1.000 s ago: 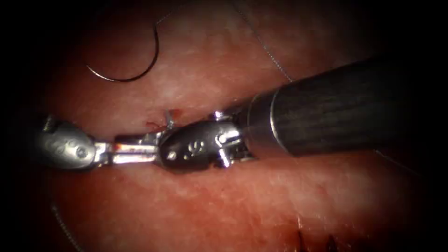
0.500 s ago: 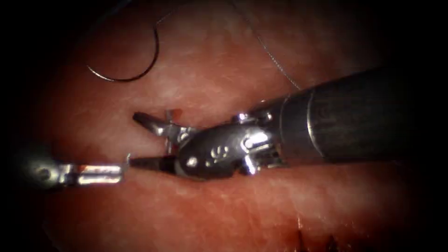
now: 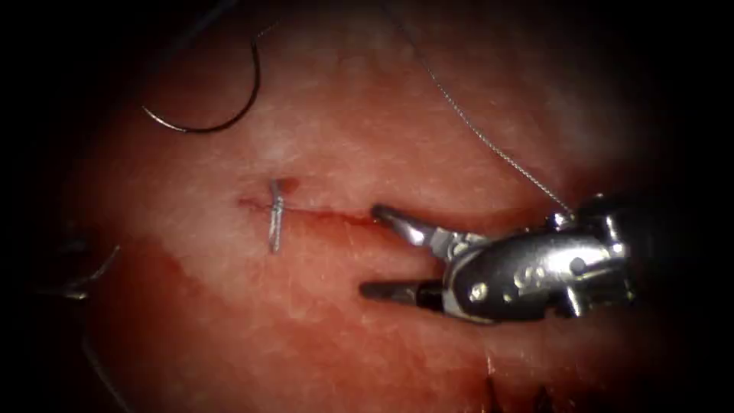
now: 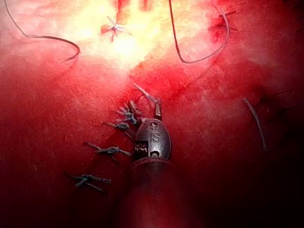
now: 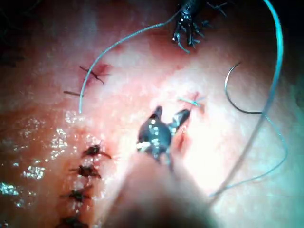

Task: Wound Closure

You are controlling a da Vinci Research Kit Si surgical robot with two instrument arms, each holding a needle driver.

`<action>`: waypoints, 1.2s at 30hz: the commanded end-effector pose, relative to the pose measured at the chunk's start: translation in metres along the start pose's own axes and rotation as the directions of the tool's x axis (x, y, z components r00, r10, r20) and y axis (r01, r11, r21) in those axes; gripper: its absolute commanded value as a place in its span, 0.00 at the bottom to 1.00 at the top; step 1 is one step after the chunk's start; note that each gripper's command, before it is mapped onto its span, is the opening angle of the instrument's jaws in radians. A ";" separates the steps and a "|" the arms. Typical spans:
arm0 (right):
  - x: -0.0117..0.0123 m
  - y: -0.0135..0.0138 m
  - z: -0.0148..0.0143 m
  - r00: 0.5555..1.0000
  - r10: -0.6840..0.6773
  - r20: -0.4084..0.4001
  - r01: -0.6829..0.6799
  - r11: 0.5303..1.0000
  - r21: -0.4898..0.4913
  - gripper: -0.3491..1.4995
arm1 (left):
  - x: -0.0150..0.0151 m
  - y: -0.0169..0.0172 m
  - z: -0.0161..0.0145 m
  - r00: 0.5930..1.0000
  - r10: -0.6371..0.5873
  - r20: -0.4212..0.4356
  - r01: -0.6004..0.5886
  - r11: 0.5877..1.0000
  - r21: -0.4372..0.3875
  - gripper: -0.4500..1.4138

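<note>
My right tool (image 3: 373, 251) reaches in from the right with its jaws wide open and nothing between them, just right of a tied stitch (image 3: 275, 218) that crosses the cut (image 3: 329, 215). The right wrist view has the same open jaws (image 5: 169, 114) beside that stitch (image 5: 192, 101). My left tool (image 4: 147, 96) has its jaws parted and empty; it stands dimly at the far left (image 3: 80, 281). The curved needle (image 3: 210, 125) lies free on the tissue at the upper left, held by neither tool and not in the tissue. Thread (image 3: 474, 126) runs from the top down to my right tool's wrist.
Several earlier knotted stitches (image 4: 110, 151) lie in a row beside my left tool, and also near the right shaft (image 5: 90, 152). The needle (image 5: 236, 97) trails a long loop of thread (image 5: 273, 80). Red fluid wets the tissue (image 3: 229, 336) below the cut.
Both tools were shut together at the stitch. My right tool opened its jaws and drew back to the right. My left tool pulled away to the left and its jaws parted.
</note>
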 end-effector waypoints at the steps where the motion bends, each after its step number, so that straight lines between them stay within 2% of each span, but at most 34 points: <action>1: 0.0000 -0.0010 0.0005 1.000 0.010 0.000 -0.010 1.000 0.001 0.91 | -0.0019 0.0008 0.0004 0.999 -0.027 0.023 0.026 1.000 0.014 0.51; 2: 0.0000 -0.0011 0.0005 1.000 0.010 0.000 -0.010 1.000 0.001 0.91 | -0.0033 0.0002 0.0004 0.998 -0.051 0.037 0.050 0.998 0.034 0.55; 6: 0.0001 -0.0011 0.0005 1.000 0.011 0.000 -0.011 1.000 0.001 0.90 | -0.0051 -0.0007 0.0002 0.997 -0.063 0.050 0.061 0.997 0.048 0.59; 10: 0.0002 -0.0010 0.0003 1.000 0.012 0.000 -0.012 1.000 0.002 0.90 | -0.0053 -0.0017 -0.0012 0.995 -0.079 0.057 0.075 0.995 0.062 0.67; 13: 0.0001 -0.0009 0.0003 1.000 0.013 0.001 -0.013 1.000 0.002 0.90 | -0.0040 -0.0025 -0.0025 0.993 -0.099 0.067 0.095 0.993 0.072 0.59; 15: 0.0001 -0.0009 0.0002 1.000 0.013 0.002 -0.013 1.000 0.001 0.90 | -0.0015 -0.0027 -0.0033 0.989 -0.128 0.070 0.124 0.990 0.061 0.55; 19: 0.0001 -0.0008 0.0003 1.000 0.013 0.006 -0.013 1.000 0.005 0.90 | 0.0029 -0.0023 -0.0032 0.986 -0.164 0.006 0.164 0.986 0.015 0.52; 20: 0.0001 -0.0008 0.0002 1.000 0.013 0.010 -0.013 1.000 0.010 0.90 | 0.0055 -0.0018 -0.0026 0.983 -0.181 -0.024 0.181 0.984 -0.008 0.52; 22: 0.0001 -0.0008 0.0002 1.000 0.012 0.012 -0.012 1.000 0.012 0.90 | 0.0066 -0.0016 -0.0022 0.981 -0.190 -0.037 0.190 0.982 -0.017 0.52; 24: 0.0000 -0.0007 0.0003 0.999 0.024 0.023 -0.024 1.000 0.018 0.90 | 0.0114 -0.0012 0.0007 0.975 -0.210 -0.077 0.210 0.978 -0.014 0.52; 26: 0.0000 -0.0006 0.0003 0.999 0.026 0.028 -0.026 1.000 0.015 0.90 | 0.0129 -0.0012 0.0024 0.974 -0.208 -0.086 0.208 0.978 -0.006 0.52; 27: 0.0000 -0.0005 0.0002 0.999 0.028 0.039 -0.029 1.000 0.010 0.90 | 0.0141 -0.0014 0.0044 0.978 -0.186 -0.090 0.188 0.982 0.005 0.52; 28: 0.0000 -0.0004 0.0001 0.999 0.030 0.041 -0.030 1.000 0.009 0.90 | 0.0148 -0.0017 0.0065 0.982 -0.166 -0.092 0.169 0.986 0.017 0.52; 29: 0.0000 -0.0004 0.0001 0.999 0.030 0.041 -0.030 1.000 0.009 0.90 | 0.0148 -0.0017 0.0065 0.982 -0.166 -0.092 0.169 0.986 0.017 0.52; 31: 0.0000 -0.0003 0.0001 0.999 0.031 0.041 -0.032 0.999 0.010 0.90 | 0.0152 -0.0023 0.0086 0.988 -0.126 -0.094 0.130 0.991 0.042 0.51; 32: 0.0000 -0.0003 0.0001 0.999 0.031 0.041 -0.032 0.999 0.009 0.90 | 0.0154 -0.0028 0.0099 0.992 -0.103 -0.067 0.108 0.992 0.073 0.50; 34: 0.0000 -0.0002 0.0001 0.999 0.032 0.042 -0.032 0.999 0.009 0.90 | 0.0154 -0.0030 0.0102 0.995 -0.086 -0.050 0.090 0.992 0.091 0.50; 36: 0.0000 -0.0002 0.0001 0.999 0.031 0.044 -0.032 0.999 0.011 0.90 | 0.0156 -0.0037 0.0108 0.998 -0.056 0.005 0.055 0.988 0.143 0.48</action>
